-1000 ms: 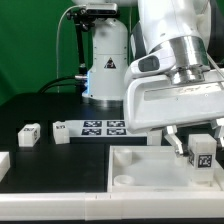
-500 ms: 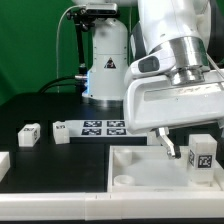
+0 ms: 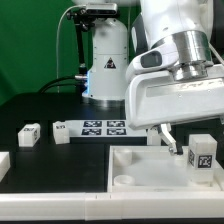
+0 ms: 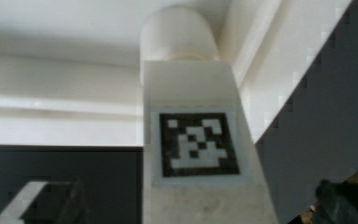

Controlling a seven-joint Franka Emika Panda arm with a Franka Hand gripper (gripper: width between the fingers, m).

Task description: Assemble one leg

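A leg [image 3: 203, 157], a stubby white block with a black-and-white tag, stands upright in the corner of the big white square tray [image 3: 140, 168] on the exterior view's right. My gripper [image 3: 196, 148] straddles it from above. One finger [image 3: 169, 139] stands clear of the leg's side and the other is hidden. In the wrist view the leg [image 4: 194, 120] fills the middle, and my gripper [image 4: 190, 205] has its fingers spread wide on either side with a gap to each. The gripper is open.
Another leg [image 3: 29, 133] lies on the black table at the exterior view's left, and one more [image 3: 60, 131] lies by the end of the marker board [image 3: 100, 127]. A white part [image 3: 3, 161] shows at the left edge. The robot's white base [image 3: 105, 60] stands behind.
The visible finger has moved away from the leg, toward the exterior view's left, so the jaws have opened. The leg stays standing in the tray corner.
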